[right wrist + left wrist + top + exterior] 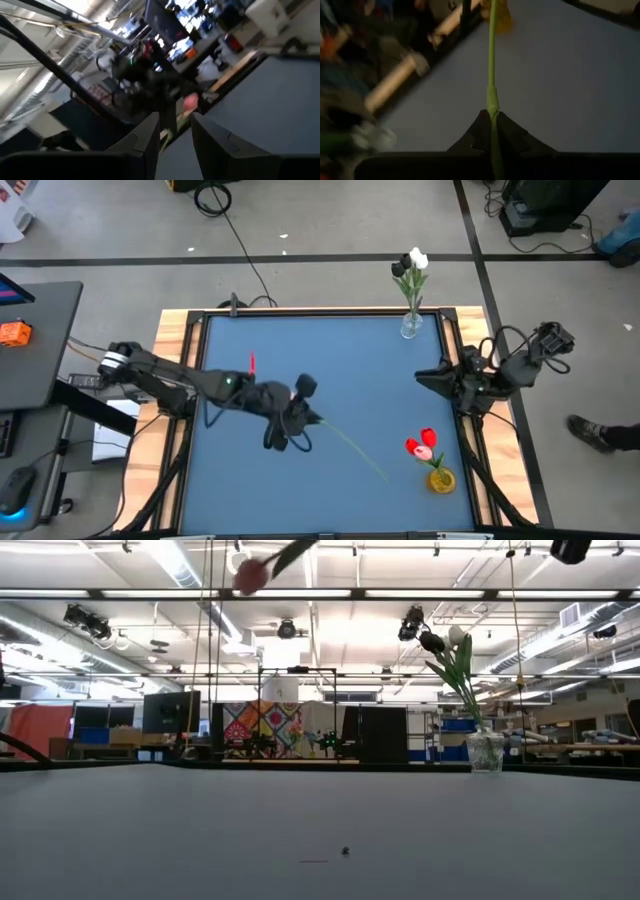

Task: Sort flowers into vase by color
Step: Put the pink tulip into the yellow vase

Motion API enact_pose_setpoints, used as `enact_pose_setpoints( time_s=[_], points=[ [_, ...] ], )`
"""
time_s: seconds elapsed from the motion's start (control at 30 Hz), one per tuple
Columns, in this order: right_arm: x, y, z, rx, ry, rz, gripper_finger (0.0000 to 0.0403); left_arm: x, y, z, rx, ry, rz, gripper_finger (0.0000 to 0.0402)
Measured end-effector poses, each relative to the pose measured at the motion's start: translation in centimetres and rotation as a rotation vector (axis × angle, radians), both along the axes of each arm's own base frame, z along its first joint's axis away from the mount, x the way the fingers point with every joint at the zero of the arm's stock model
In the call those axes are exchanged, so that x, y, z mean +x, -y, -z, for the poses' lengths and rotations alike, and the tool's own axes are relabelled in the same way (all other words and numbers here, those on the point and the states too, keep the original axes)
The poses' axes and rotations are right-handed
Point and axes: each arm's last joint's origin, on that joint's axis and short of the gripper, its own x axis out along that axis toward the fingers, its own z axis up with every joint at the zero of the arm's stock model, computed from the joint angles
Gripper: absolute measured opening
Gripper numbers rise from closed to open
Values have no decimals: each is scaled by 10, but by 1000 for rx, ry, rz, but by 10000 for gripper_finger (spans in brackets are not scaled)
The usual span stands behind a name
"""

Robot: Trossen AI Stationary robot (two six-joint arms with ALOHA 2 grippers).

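Flower (491, 75) pinched in left gripper (303, 420) jaws — right gripper (432, 375) jaws part-open, empty.

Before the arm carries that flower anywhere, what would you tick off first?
1. Left gripper shut on the stem: ok, fingers clamp it in the left wrist view.
2. Flower off the table: ok, its pink head hangs high in the low view.
3. Matching vase free: ok, the yellow vase holds red and pink flowers near the front right.
4. Other vase out of the way: ok, the glass vase stands at the far edge.
5. Right gripper clear: ok, open and empty at the right edge.
6. Stem end clear of the table: cannot tell.
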Motion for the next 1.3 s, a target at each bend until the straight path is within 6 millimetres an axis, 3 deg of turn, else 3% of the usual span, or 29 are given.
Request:
enact_pose_setpoints(
  time_s=[0.3, 0.43, 0.63, 0.83, 1.13, 1.3],
  points=[
    [15, 0, 1, 99, 9, -123, 132, 29, -28, -69, 370, 141, 167, 20],
    [33, -2, 2, 219, 15, -182, 156, 36, -29, -86, 499, 205, 267, 20],
    [61, -4, 3, 362, 41, -294, 194, 44, -23, -88, 752, 247, 417, 20],
    [89, -2, 14, 416, 2, -368, 217, 62, -21, -75, 849, 276, 458, 20],
    [119, 1, 32, 422, -72, -465, 206, 70, -22, -70, 893, 292, 474, 20],
    [129, -1, 32, 406, -13, -513, 186, 69, -22, -71, 887, 301, 483, 20]
  ],
)
